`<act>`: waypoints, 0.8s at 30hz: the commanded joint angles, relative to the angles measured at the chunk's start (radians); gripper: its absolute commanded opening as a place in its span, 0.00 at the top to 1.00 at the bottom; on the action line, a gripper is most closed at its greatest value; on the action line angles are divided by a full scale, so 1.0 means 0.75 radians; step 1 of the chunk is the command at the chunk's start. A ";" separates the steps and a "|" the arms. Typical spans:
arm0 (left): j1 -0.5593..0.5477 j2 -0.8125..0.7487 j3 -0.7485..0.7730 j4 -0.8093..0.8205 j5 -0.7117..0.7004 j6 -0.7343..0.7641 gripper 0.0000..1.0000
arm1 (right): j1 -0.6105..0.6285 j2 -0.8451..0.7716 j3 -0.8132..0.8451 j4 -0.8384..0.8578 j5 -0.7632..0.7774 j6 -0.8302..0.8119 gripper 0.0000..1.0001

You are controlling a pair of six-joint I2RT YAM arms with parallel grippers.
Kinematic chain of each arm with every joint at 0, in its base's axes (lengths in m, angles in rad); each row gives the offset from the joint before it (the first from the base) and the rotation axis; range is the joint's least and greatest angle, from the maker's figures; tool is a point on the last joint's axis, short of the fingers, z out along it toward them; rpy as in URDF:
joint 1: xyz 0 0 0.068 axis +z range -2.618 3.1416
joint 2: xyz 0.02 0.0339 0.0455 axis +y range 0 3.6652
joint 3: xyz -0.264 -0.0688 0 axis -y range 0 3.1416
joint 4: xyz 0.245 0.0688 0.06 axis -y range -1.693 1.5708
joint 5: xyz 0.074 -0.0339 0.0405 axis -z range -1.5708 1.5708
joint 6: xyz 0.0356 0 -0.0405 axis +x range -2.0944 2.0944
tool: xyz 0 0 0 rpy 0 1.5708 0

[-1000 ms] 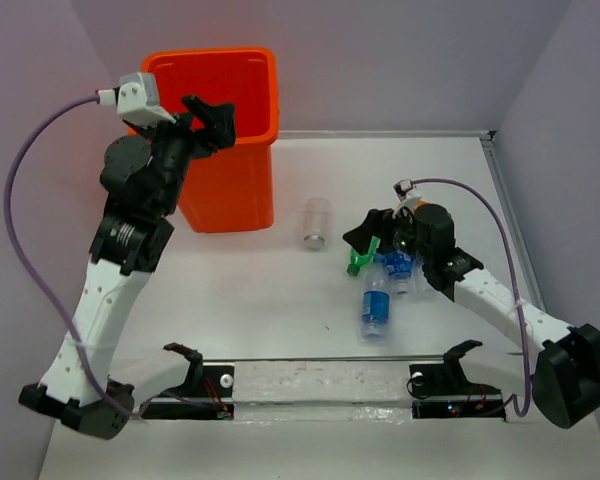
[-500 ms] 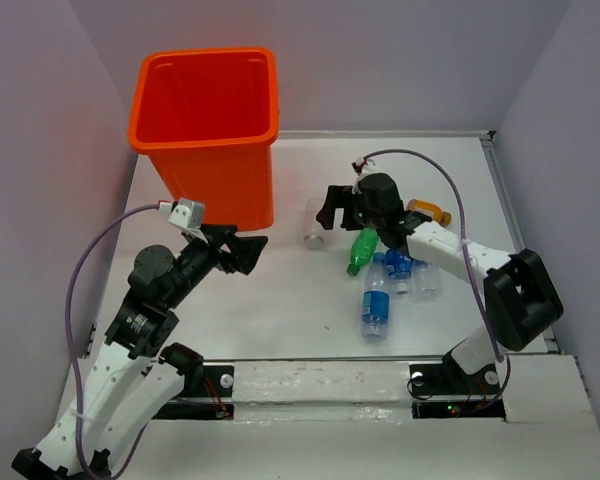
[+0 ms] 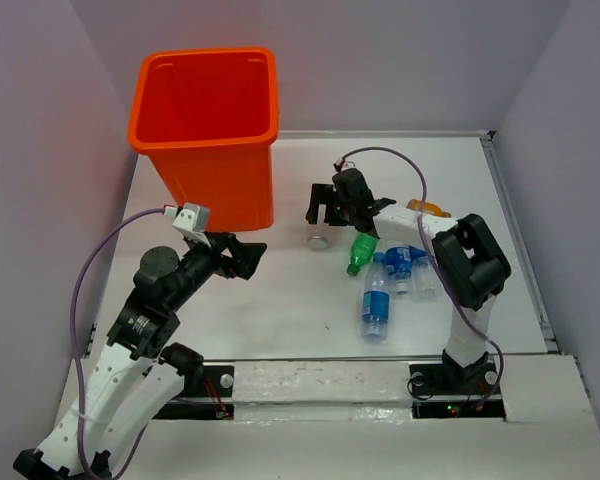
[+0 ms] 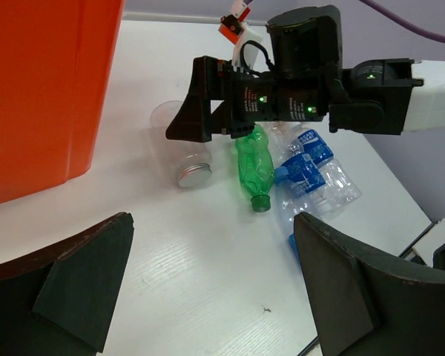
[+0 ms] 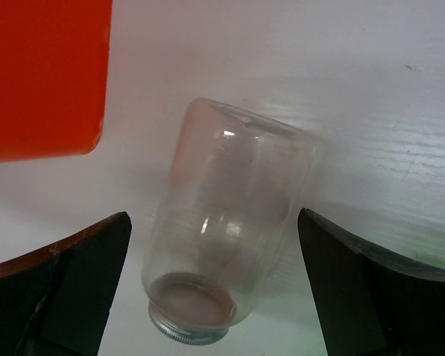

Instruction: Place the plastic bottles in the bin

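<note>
The tall orange bin [image 3: 205, 130] stands at the back left. A clear stubby bottle [image 3: 318, 237] with a silver cap lies on its side right of it. My right gripper [image 3: 326, 210] is open just over it, one finger on each side [image 5: 222, 245], not touching. A green bottle [image 3: 359, 252], three clear bottles with blue labels [image 3: 376, 305] and an orange bottle [image 3: 427, 208] lie in a cluster to the right. My left gripper [image 3: 242, 255] is open and empty, well above the table in front of the bin, facing the bottles [image 4: 254, 167].
The bin's wall [image 4: 37, 89] is close on the left of the left gripper and shows at the top left of the right wrist view [image 5: 44, 74]. The right arm [image 4: 304, 89] reaches across behind the bottles. A rail [image 3: 320, 385] runs along the near table edge.
My left arm has come down from the bin's rim to well above the table in front of the bin. My right gripper has moved left from the bottle cluster to over the stubby bottle.
</note>
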 commanded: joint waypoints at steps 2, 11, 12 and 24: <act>-0.006 -0.036 0.023 0.021 0.017 0.027 0.01 | 0.014 0.071 0.092 -0.034 0.115 0.030 0.08; -0.006 -0.028 0.011 0.017 0.064 0.030 0.01 | 0.026 -0.108 -0.002 0.000 0.227 0.057 0.47; -0.006 -0.026 0.009 0.017 0.066 0.028 0.01 | 0.026 -0.169 -0.032 0.015 0.230 0.025 0.47; -0.002 0.029 0.009 0.007 0.082 0.021 0.01 | 0.165 -0.489 0.569 -0.036 0.113 -0.350 0.48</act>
